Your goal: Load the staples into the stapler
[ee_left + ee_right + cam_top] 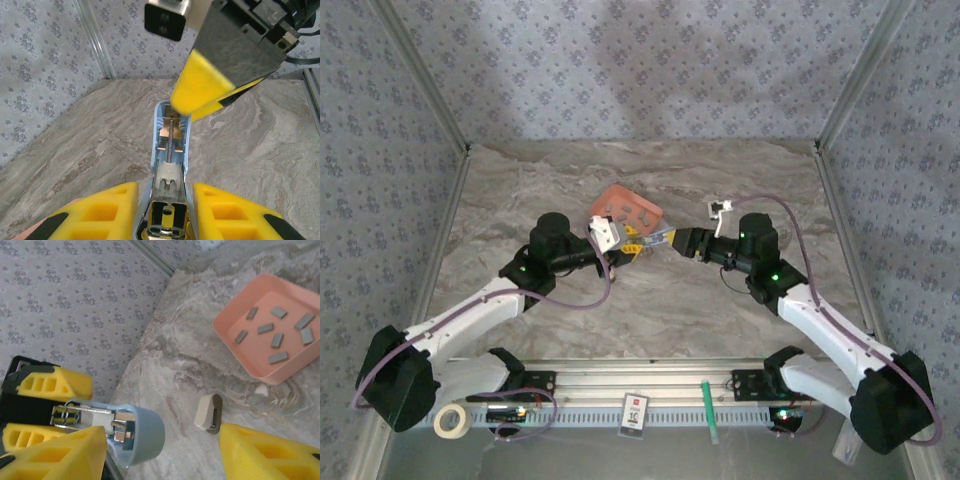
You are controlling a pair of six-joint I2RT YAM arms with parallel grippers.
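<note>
Quick status on the stapler job. My left fingers [105, 210] are clamped on the stapler [170, 150], one on each side of its body. They hold it just off the near side of the orange tray [240, 352] and, as far as I can judge, up off the bench [200, 365]. It's popped open, with the silver rail, spring rod and white pusher all on show, and I can't spot a strip in the channel.

My right fingers [265, 450] are partly open, on that same near side of the tray, either side of the stapler's rounded blue end. One tip might be touching it or just shy of it, I can't tell which.

The staples [265, 328] are all lying loose inside the tray, eight little grey strips by my count. There's also a small beige bit [207, 412] on the bench just beside the tray, on the stapler's side. No idea what it is, maybe a cap.

So I'd call it early-ish: the stapler is open and held ready, but the actual loading isn't started. Left to do: pinch one strip out of the tray, drop it into the rail, snap it closed.
</note>
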